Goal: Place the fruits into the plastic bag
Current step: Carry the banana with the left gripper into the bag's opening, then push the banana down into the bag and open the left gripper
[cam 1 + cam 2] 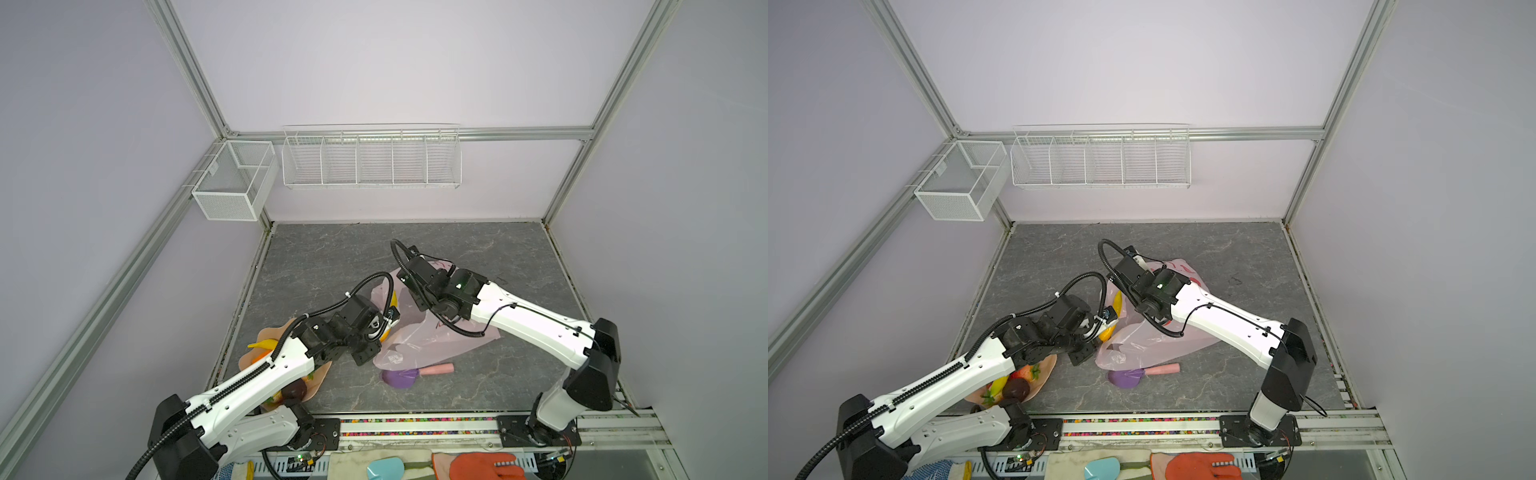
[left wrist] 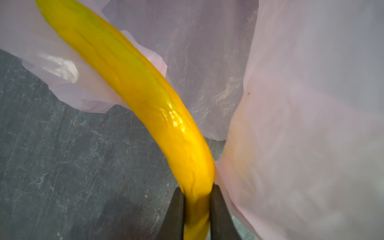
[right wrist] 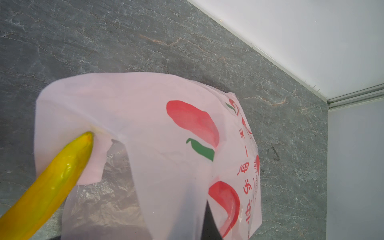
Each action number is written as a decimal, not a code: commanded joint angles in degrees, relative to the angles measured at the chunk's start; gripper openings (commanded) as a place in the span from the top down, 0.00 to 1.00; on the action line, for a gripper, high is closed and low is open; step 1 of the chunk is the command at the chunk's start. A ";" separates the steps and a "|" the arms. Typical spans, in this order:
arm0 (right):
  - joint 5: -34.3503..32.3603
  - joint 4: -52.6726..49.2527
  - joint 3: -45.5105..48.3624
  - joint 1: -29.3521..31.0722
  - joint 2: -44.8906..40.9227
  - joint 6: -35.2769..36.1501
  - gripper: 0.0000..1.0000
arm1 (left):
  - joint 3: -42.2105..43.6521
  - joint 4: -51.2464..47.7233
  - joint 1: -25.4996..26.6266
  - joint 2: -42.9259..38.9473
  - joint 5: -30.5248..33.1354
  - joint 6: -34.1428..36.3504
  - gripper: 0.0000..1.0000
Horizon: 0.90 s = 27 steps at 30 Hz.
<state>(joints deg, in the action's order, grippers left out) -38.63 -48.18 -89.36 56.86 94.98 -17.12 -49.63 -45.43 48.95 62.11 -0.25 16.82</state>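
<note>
Left claw (image 2: pixel 197 192) grips banana (image 2: pixel 133 83) poking into plastic bag (image 3: pixel 155 124), which right claw (image 3: pixel 207 220) pinches; bowl (image 1: pixel 1052 362) holds fruits (image 1: pixel 1016 390).

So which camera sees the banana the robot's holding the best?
The left wrist view: the banana fills it nearly end to end, pinched in the left gripper. The right wrist view shows its tip against the plastic bag. Both top views catch only yellow slivers beside the arm.

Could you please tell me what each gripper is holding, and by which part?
Left gripper: banana, by one end. Right gripper: plastic bag, by an edge near its opening.
</note>
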 commanded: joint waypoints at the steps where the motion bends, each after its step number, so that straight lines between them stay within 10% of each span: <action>1: 0.92 -0.43 -0.38 -0.26 -1.83 -0.95 0.94 | -2.82 2.27 0.27 1.73 -4.17 1.95 1.00; 13: 1.58 -0.73 -0.66 -0.51 -2.25 -1.56 0.94 | -3.31 3.65 4.22 4.36 -8.07 1.79 1.00; 27: 6.70 -0.37 0.75 -1.42 -3.78 -8.55 0.94 | 2.31 22.24 4.41 6.51 -9.01 -15.30 1.00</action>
<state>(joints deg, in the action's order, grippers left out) -34.00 -48.36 -89.32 55.86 93.41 -22.48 -47.92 -30.00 53.06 67.44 -7.42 5.87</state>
